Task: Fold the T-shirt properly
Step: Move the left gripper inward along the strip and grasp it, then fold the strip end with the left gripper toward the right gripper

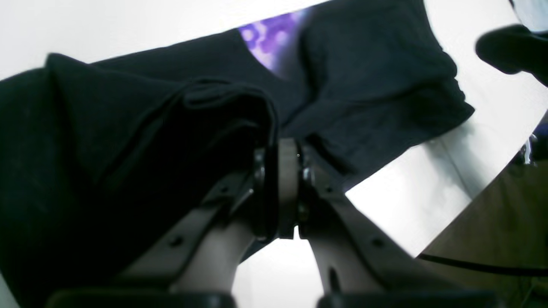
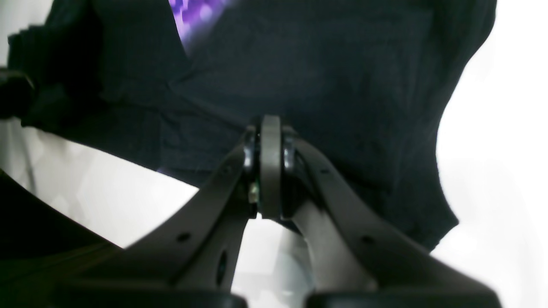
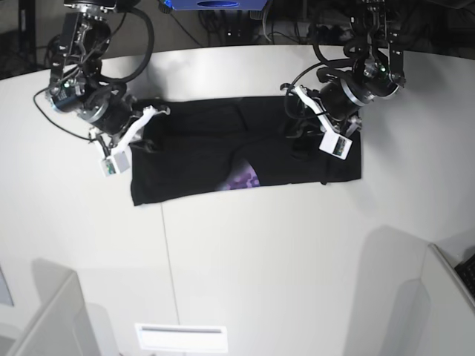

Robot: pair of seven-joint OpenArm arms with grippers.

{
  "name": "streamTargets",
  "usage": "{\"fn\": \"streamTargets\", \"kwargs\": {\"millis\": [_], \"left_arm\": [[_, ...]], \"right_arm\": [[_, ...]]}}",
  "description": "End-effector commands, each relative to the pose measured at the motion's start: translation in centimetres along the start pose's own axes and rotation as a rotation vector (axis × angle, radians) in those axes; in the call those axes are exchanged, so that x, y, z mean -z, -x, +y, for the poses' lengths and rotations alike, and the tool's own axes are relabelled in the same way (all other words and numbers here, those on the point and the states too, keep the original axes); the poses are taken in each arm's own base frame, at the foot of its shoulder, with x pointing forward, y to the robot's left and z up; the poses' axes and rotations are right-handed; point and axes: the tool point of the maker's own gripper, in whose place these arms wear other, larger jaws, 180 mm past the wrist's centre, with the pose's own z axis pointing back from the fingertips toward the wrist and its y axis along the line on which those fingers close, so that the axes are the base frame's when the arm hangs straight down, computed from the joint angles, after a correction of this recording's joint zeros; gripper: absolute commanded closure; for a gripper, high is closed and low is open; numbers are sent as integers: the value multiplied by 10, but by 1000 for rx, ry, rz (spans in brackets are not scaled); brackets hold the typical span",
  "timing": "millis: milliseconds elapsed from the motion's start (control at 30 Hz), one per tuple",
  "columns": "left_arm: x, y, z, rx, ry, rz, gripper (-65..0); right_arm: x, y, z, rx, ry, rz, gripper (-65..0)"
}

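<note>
The shirt (image 3: 223,152) lies spread across the white counter (image 3: 245,252), a purple patch showing near its front edge. The left end effector (image 1: 282,149) is clamped on a raised fold of it; the right end effector (image 2: 270,141) is pinching its black cloth too

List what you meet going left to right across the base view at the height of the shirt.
Right end effector pinching the cloth → large black cloth T-shirt → purple print patch → left end effector pinching the cloth.
</note>
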Motion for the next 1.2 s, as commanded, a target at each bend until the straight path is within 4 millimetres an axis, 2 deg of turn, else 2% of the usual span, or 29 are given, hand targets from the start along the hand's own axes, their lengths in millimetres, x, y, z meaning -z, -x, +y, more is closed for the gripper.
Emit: {"fn": "streamTargets", "kwargs": {"millis": [0, 1167], "left_arm": [[-3, -12, -2, 17, 11, -42, 0], [-4, -1, -4, -2, 16, -17, 0]], "right_arm": [[-2, -11, 3, -11, -13, -39, 0], [-3, -9, 3, -7, -13, -39, 0]]}}
